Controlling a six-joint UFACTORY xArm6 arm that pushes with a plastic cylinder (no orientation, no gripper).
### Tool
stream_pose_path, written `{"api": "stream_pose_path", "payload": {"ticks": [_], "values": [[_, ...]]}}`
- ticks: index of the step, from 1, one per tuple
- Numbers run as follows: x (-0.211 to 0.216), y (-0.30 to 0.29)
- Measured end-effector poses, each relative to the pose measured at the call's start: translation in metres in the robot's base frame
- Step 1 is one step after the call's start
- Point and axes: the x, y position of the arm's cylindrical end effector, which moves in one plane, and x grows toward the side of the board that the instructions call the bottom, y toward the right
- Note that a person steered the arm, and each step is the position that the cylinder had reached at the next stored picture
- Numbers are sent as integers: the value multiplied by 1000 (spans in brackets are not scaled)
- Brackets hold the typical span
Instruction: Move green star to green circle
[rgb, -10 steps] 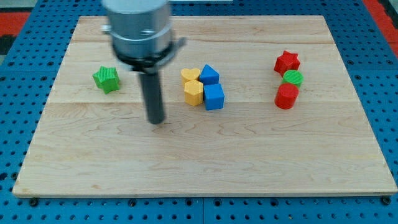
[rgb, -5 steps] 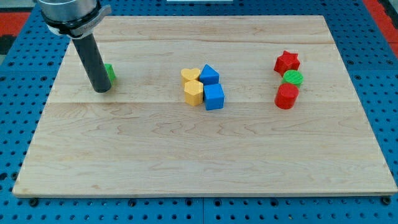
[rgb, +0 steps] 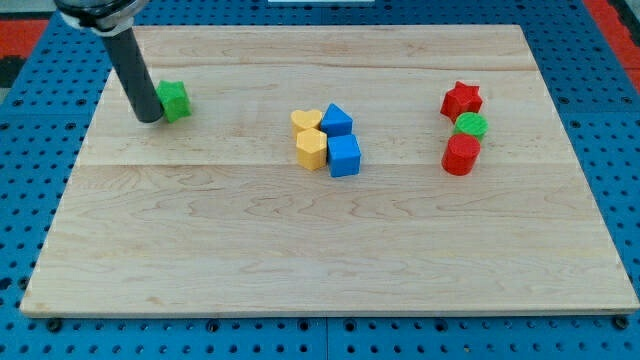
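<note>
The green star lies near the board's upper left. My tip stands right against its left side, the rod hiding part of the star. The green circle sits far off at the view's right, between a red star above it and a red block below it.
In the middle of the wooden board stands a tight cluster: a yellow heart, a yellow hexagon-like block, a blue triangle-topped block and a blue cube. It lies between the green star and the green circle.
My tip moved from the board's middle left to the far left, passing in front of the green star and ending against its left side. The star has shifted slightly up.
</note>
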Motion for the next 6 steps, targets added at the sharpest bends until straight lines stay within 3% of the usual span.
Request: {"api": "stream_pose_path", "payload": {"ticks": [2,4,6], "values": [[-43,40],[-57,39],[-111,42]]}}
